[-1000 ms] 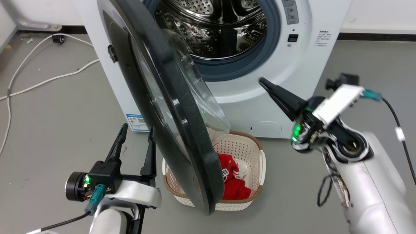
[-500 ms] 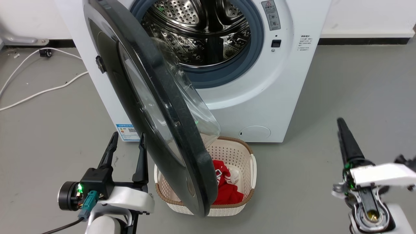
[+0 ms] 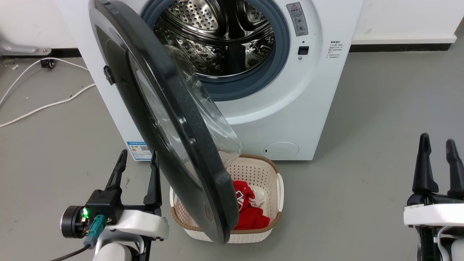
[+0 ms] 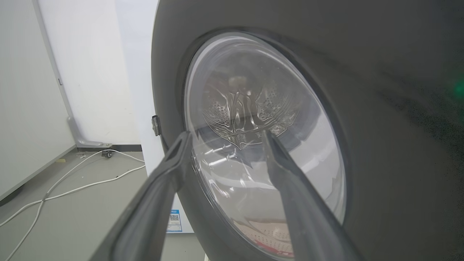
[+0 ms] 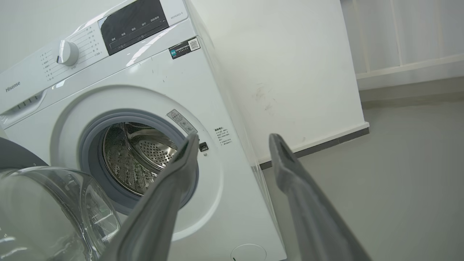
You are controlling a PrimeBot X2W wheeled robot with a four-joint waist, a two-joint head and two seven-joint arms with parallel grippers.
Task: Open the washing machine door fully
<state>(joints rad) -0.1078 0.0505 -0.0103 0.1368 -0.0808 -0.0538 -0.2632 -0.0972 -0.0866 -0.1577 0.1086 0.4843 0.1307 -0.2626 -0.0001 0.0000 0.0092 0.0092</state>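
Pulled back to the lower right since a second ago: right gripper (image 3: 437, 139), fingers spread and empty. Left gripper (image 3: 139, 153) likewise parted, just beside the outer face of the washing machine door (image 3: 181, 123) (ajar, swung out over a laundry basket (image 3: 280, 183)).

Floor: smooth grey floor (image 3: 380, 116), matt, lightly marked.
Back wall: plain white wall (image 3: 402, 18), with faint scuffs seen in the right wrist view.
Skirting: black skirting strip (image 3: 398, 47) along the foot of the wall, with a white ledge just above.
Appliance: white washing machine (image 3: 326, 90) standing on the floor against the wall.
Cables: white cables (image 3: 69, 98) trailing over the floor at the left, near a small black caster (image 3: 45, 63).
Side panel: pale panel (image 4: 21, 90) at the far left corner.
Light: soft, even indoor light with weak shadows.
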